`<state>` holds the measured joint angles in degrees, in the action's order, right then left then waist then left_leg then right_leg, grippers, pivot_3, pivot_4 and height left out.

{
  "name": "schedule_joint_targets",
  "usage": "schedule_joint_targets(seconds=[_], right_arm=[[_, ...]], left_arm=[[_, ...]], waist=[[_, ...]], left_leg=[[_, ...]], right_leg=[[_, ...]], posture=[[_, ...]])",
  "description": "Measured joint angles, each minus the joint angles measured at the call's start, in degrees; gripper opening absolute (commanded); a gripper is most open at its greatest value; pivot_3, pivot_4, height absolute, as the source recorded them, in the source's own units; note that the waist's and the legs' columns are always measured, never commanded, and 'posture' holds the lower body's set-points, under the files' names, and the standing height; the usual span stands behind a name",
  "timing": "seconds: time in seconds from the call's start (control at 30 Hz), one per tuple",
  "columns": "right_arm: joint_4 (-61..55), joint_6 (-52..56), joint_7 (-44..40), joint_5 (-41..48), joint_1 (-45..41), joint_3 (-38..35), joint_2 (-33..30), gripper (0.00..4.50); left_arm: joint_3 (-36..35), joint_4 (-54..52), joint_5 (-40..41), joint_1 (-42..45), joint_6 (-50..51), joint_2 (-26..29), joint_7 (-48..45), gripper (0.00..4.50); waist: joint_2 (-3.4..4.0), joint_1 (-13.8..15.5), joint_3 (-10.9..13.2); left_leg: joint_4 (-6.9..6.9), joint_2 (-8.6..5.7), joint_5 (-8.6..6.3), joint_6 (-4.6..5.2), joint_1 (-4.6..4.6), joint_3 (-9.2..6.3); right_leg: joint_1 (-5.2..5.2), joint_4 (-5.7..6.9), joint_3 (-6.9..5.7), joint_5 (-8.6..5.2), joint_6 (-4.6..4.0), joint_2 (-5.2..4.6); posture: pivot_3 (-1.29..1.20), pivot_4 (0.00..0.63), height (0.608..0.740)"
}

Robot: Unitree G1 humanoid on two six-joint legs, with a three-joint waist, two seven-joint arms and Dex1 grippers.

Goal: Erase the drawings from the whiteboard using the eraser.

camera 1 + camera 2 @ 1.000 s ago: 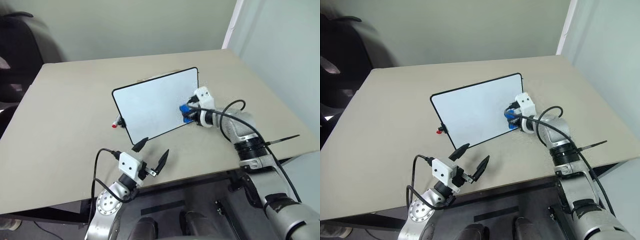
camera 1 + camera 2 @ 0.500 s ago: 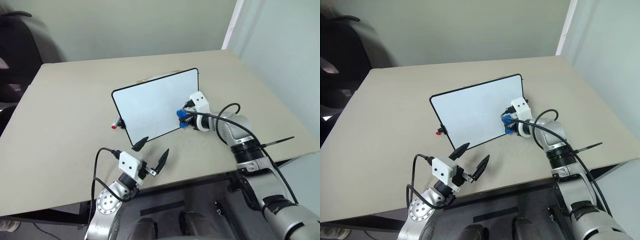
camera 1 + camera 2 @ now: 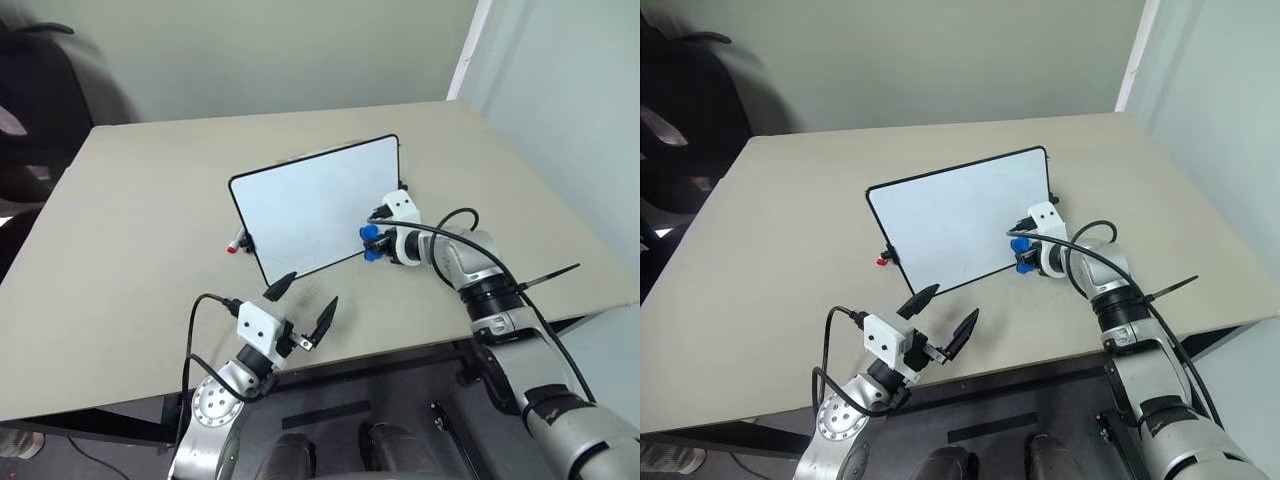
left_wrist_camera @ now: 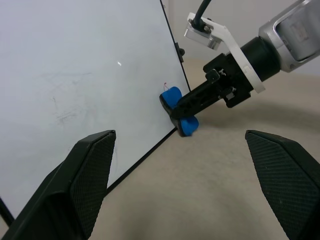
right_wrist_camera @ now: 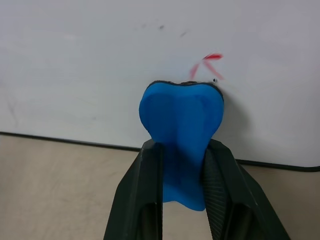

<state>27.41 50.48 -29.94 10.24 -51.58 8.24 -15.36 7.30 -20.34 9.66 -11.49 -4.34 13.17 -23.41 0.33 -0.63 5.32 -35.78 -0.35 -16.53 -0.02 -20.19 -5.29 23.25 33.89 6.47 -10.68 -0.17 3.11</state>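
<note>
**Eraser sits low on the board, with red still showing above it**

We see the drawings (image 5: 207,64) reduced to a few short red strokes on the whiteboard (image 3: 305,205), just above the top edge of the eraser (image 5: 181,130), near the board's lower corner on the robot's right. The eraser is bright blue and presses against the white surface close to the black frame. Our right claw (image 5: 182,200) is clamped on it, one black finger on each side of its narrow waist.

Compared with a second ago, the eraser has come down the board: then it sat only a little higher, already near the lower corner, now it rests near the bottom frame. We judge that this downward stroke took off part of the scribble but passed under the rest, so the task is not finished; the next pass probably has to go back up over the remaining red.

The board leans upright on the counter (image 3: 140,200). Behind its left edge lies a marker (image 3: 236,243) with a red cap. Our left claw (image 3: 301,307) hovers near the counter's front edge, its fingers spread apart and empty, well apart from the board.
</note>
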Motion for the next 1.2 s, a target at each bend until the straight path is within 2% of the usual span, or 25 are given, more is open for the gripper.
schedule_joint_targets(seconds=[0.37, 0.63, 0.87, 1.2], right_arm=[[-1.6, 0.4, 1.2, -0.4, -3.7, -2.6, -1.7, 1.03], [-4.6, 3.8, 0.6, -0.4, 0.2, 0.4, 1.8, 1.03], [-6.5, 5.0, 0.0, -0.4, 0.5, 1.8, 2.3, 1.03], [-7.9, 2.9, 1.2, -0.4, -3.5, -2.4, 0.5, 1.03]], left_arm=[[0.0, 0.0, 0.0, 0.1, 0.0, -0.1, 0.1, 4.5], [0.0, 0.0, 0.0, 0.1, 0.0, -0.1, 0.1, 4.5], [0.0, 0.0, 0.0, 0.0, 0.0, -0.1, 0.0, 4.5], [0.0, 0.0, 0.1, 0.0, 0.2, 0.0, 0.0, 4.5]], waist=[[0.02, -0.1, 0.0], [-0.02, -0.3, 0.0], [-0.01, -0.2, 0.0], [-0.02, -0.2, 0.0]], left_leg=[[0.06, 0.01, 0.1, 0.17, 0.21, 0.01], [0.07, 0.02, 0.09, 0.16, 0.28, 0.01], [0.07, 0.01, 0.08, 0.16, 0.23, 0.0], [0.11, 0.02, 0.08, 0.15, 0.17, 0.0]], right_leg=[[-0.01, 0.02, -0.04, 0.12, 0.03, 0.01], [0.03, 0.01, -0.04, 0.12, 0.04, 0.04], [0.1, -0.02, -0.04, 0.11, 0.03, 0.03], [0.13, 0.01, -0.05, 0.16, -0.05, 0.03]], posture=[[0.0, 0.15, 0.736], [0.0, 0.15, 0.736], [0.0, 0.15, 0.736], [0.0, 0.15, 0.736]])
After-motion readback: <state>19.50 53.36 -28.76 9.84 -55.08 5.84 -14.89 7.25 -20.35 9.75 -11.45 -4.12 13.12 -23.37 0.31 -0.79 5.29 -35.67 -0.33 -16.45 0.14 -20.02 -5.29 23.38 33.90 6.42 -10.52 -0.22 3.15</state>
